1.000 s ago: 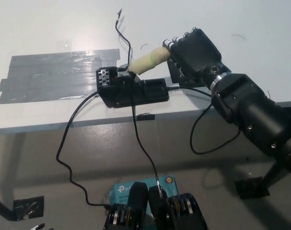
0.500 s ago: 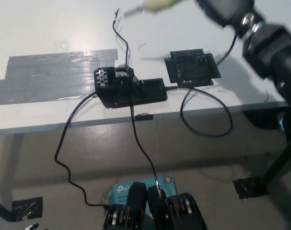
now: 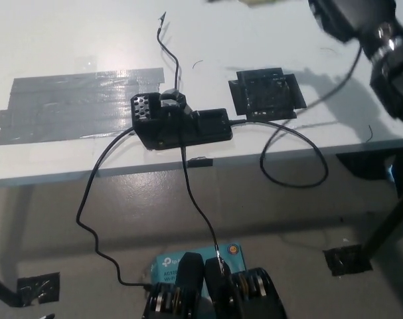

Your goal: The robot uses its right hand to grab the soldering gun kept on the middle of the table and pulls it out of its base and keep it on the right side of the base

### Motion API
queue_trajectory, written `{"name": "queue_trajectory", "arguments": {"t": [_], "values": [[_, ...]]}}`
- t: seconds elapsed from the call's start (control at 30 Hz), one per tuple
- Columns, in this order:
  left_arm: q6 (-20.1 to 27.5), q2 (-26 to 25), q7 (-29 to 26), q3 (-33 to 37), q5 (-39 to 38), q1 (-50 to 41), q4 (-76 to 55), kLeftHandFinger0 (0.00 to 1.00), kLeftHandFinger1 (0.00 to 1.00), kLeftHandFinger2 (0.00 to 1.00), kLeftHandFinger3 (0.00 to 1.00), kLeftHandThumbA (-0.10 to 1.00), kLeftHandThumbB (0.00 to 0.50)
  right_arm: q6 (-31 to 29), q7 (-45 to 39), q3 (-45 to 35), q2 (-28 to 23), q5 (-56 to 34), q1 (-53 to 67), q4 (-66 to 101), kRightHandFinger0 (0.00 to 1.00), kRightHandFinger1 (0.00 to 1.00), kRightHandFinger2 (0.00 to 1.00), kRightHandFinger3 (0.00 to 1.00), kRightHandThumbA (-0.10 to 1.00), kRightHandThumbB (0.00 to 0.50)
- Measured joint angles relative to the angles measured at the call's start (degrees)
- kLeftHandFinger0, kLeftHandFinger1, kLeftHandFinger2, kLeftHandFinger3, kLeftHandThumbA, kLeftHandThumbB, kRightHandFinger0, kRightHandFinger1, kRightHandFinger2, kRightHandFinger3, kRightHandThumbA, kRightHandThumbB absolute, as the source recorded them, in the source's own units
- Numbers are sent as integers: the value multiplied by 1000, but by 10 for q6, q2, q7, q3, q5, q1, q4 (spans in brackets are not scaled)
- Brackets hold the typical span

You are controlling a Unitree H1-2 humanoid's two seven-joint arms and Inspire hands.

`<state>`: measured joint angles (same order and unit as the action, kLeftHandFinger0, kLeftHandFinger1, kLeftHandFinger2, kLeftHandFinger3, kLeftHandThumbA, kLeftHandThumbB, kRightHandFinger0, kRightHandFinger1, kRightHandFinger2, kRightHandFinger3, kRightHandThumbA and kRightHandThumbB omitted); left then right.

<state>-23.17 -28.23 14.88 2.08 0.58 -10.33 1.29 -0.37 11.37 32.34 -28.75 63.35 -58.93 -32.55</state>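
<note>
1. Look at your right hand [image 3: 350, 16]: it sits at the top right corner, black, blurred and cut by the frame edge, so you cannot tell how far its fingers are closed or what they hold.
2. Just left of it, at the very top edge, you get a pale blurred sliver [image 3: 257, 3] that may be the soldering gun's handle; it is too smeared to be sure.
3. Your base [image 3: 181, 123] is on the desk [image 3: 68, 40], near the front edge, black, with a perforated block at its left end. Its holder on top, the round black socket, shows no pale handle in it.
4. A thin black wire [image 3: 168, 46] curls up from the base toward the back of the desk.
5. Right of the base, close but apart, lies a square black tape patch [image 3: 266, 93].
6. A black cable [image 3: 297, 163] leaves the base's right end, loops off the desk's front edge and climbs toward your right arm.
7. Left of the base, a broad strip of grey tape [image 3: 75, 103] lies flat on the desk.
8. Your left hand is out of the picture.
</note>
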Motion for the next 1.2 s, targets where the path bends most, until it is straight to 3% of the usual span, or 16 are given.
{"name": "queue_trajectory", "arguments": {"t": [0.07, 0.13, 0.27, 0.37, 0.4, 0.43, 0.63, 0.77, 0.83, 0.9, 0.97, 1.0, 1.03, 1.07, 1.1, 1.2], "values": [[0, 0, 0, 0, 0, 0, 0, 892, 781, 1000, 1000, 731, 174, 12, -19, 0, 0, 3, 14, 0, 0, 56, 339, 42, -100, 54], [0, 0, 0, 0, 0, 1, 0, 885, 781, 998, 1000, 744, 182, 25, -38, -1, 0, 3, 23, 1, 33, 219, 498, 117, -100, 2], [0, 0, 0, 0, 0, 2, 0, 854, 783, 999, 1000, 735, 176, 55, -82, -3, 2, 5, 42, 8, 0, 267, 576, 144, -100, 51], [-1, 0, 0, 0, 1, 2, 0, 872, 798, 1000, 1000, 730, 170, 75, -110, -8, 9, 4, 57, 13, 0, 219, 540, 484, -100, 98], [-1, 0, 0, 0, 1, 2, 0, 868, 790, 1000, 1000, 733, 170, 79, -115, -9, 11, 4, 59, 14, 0, 173, 486, 492, -100, 125], [-1, 0, 0, 0, 1, 2, 0, 868, 790, 1000, 1000, 733, 172, 88, -128, -11, 17, 3, 64, 15, 0, 151, 461, 533, -100, 80], [0, 1, 0, 1, 2, 1, 0, 872, 775, 1000, 1000, 749, 186, 124, -166, -19, 47, 2, 85, 18, 0, 84, 393, 422, -100, 21], [0, 1, 0, 2, 2, 1, 0, 867, 768, 1000, 1000, 737, 179, 133, -176, -21, 61, 1, 103, 26, 0, 107, 409, 480, -100, 2], [0, 1, 0, 2, 2, -1, 0, 845, 765, 1000, 1000, 735, 165, 137, -183, -22, 65, 0, 111, 29, 0, 134, 462, 619, -100, 0], [0, 2, 0, 2, 3, -3, -1, 829, 767, 1000, 1000, 726, 159, 143, -198, -22, 67, -2, 118, 34, 38, 234, 559, 903, -82, 0], [0, 2, 0, 3, 3, -3, -1, 835, 771, 1000, 1000, 725, 159, 151, -225, -25, 67, -9, 125, 38, 16, 262, 528, 956, -70, 0], [0, 3, 0, 3, 4, -4, -1, 849, 771, 1000, 1000, 727, 150, 153, -238, -25, 67, -13, 127, 39, 468, 660, 854, 1000, -14, 0], [0, 3, 0, 3, 4, -4, -1, 878, 777, 1000, 1000, 733, 154, 154, -245, -26, 67, -15, 129, 39, 842, 983, 1000, 1000, 129, 4], [-1, 3, 0, 3, 4, -4, -1, 875, 767, 1000, 1000, 736, 163, 155, -261, -26, 67, -20, 132, 39, 927, 1000, 1000, 1000, 196, 24], [0, 3, 0, 3, 4, -4, -1, 872, 761, 1000, 1000, 738, 170, 155, -273, -26, 67, -24, 134, 38, 1000, 1000, 1000, 1000, 294, 110], [-1, 3, 0, 3, 4, -3, 0, 866, 759, 1000, 1000, 738, 167, 161, -314, -25, 66, -33, 135, 35, 1000, 1000, 1000, 1000, 471, 166]]}}
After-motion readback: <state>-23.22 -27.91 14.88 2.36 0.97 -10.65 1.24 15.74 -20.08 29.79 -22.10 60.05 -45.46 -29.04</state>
